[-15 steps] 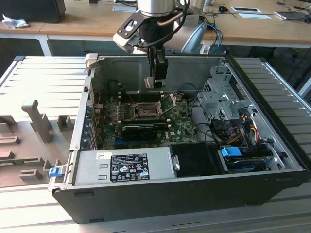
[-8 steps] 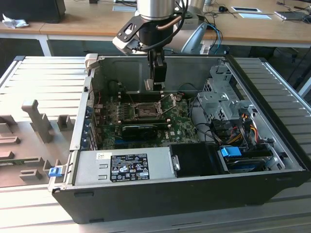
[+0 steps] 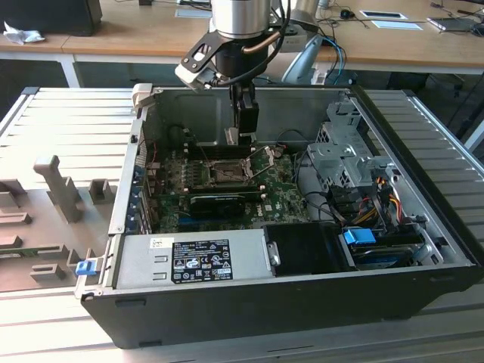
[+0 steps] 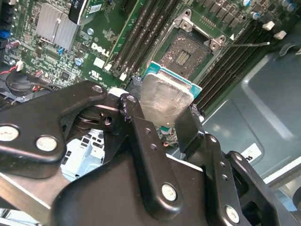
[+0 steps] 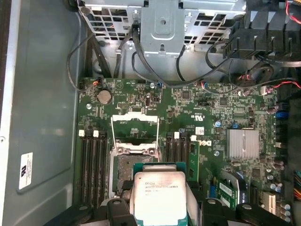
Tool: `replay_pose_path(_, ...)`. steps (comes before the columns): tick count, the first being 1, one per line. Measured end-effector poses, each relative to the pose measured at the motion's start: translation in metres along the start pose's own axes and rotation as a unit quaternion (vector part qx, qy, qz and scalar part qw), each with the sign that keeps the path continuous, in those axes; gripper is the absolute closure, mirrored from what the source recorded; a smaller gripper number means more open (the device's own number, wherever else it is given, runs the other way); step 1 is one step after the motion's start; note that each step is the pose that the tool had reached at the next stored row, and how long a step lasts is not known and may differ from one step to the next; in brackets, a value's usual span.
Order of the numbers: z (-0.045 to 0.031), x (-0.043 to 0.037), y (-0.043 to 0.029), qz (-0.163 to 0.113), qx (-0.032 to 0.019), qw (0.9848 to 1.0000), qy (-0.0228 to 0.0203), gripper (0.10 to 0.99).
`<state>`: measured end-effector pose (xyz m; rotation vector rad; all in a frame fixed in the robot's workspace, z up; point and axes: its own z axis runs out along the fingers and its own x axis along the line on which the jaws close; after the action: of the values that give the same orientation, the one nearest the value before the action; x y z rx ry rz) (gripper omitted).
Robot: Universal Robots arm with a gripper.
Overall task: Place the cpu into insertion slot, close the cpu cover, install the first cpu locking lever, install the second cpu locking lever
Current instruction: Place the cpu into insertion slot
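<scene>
One chip in hand: the gripper (image 4: 162, 120) has its jaws clamped on opposite edges of the cpu (image 4: 165, 99), held just above the motherboard. In the first wrist view, L to R: RAM slots (image 5: 91, 157), then the cpu cover (image 5: 134, 116) swung up, with the insertion slot (image 5: 123, 167) bare beside it (partly hidden by the chip), then a heatsink (image 5: 242, 143). To seat it well, I'd keep the chip level, square its corners w/ the socket frame, and apply no force.

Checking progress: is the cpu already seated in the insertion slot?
No, the pincer holds the cpu apart from the empty insertion slot in the second wrist view.
</scene>
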<state>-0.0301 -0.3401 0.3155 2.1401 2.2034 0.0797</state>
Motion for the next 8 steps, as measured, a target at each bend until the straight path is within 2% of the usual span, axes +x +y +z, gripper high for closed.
replay_pose_path(2, 0.0031, 0.0001, -0.0006, 0.000, -0.0046, 1.0000, -0.0001, 0.557)
replay_pose_path(8, 0.0133, 0.0002, -0.0017, 0.001, -0.0058, 1.0000, -0.0003, 0.557)
